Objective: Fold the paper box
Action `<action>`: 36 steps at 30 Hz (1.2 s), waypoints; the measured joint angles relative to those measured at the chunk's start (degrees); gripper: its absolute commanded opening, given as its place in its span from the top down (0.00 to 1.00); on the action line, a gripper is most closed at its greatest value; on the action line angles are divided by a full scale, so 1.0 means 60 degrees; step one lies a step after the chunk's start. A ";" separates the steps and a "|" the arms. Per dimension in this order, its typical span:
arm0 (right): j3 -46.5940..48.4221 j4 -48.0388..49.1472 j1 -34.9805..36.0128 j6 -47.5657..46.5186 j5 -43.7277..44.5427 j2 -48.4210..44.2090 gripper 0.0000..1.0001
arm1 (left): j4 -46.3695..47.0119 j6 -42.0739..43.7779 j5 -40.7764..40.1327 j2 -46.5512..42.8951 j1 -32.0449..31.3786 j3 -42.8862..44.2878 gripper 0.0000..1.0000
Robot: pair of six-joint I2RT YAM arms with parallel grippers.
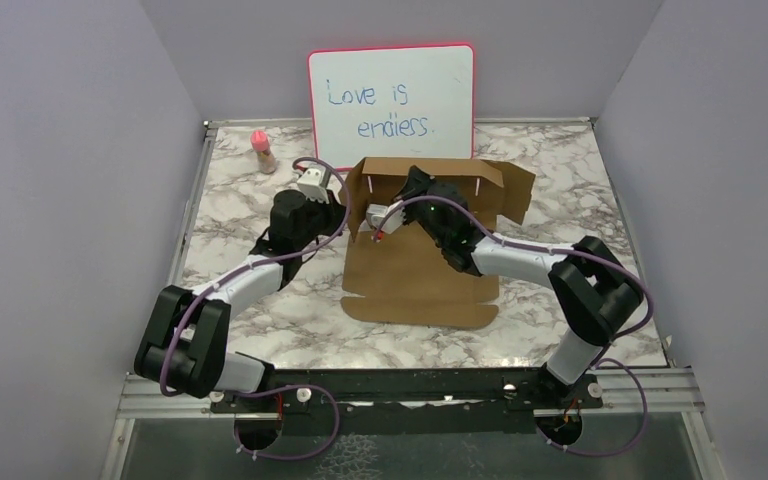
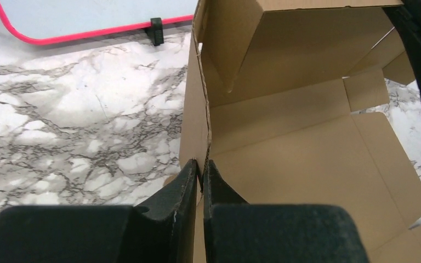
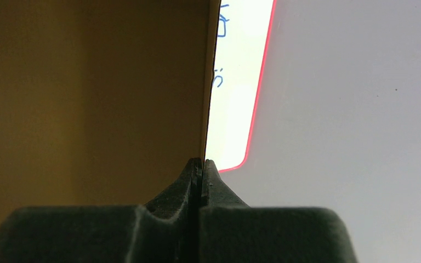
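1. A plain brown paper box (image 1: 415,270), partly raised, sits mid-way across the marble surface (image 1: 260,310). Its flat panel is spread toward the near edge.
2. The left jaws are clamped on the edge of the box's upright left wall.
3. The right jaws are pinched tight on the edge of the far wall panel.
4. Just behind the box, a red-framed whiteboard (image 1: 390,100) reads "Love is endless." in blue handwriting.
5. A small pink-capped bottle (image 1: 261,150) stands far left; any label is too small to read.
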 measured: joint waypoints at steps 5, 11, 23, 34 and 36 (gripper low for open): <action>-0.0619 0.0936 0.0189 -0.0189 0.0382 0.0007 0.99 | 0.0102 -0.0313 -0.0692 0.0000 -0.0623 -0.0109 0.87; -0.1523 0.2761 0.0470 -0.0794 0.0747 0.0353 0.99 | 0.0630 -0.0663 -0.1286 -0.0011 -0.1228 -0.0670 0.74; -0.2022 0.3603 0.0674 -0.1064 0.1060 0.0455 0.97 | 0.0688 -0.0543 -0.1534 -0.1934 -0.1268 -0.1377 0.38; -0.2022 0.3333 0.0688 -0.0940 0.1129 0.0233 0.96 | -0.0586 0.0106 -0.1300 -0.3093 0.0331 -0.0237 0.37; -0.2022 0.3191 0.0699 -0.0863 0.1133 0.0157 0.96 | -0.0601 0.0127 -0.1107 -0.3049 0.0849 -0.0237 0.37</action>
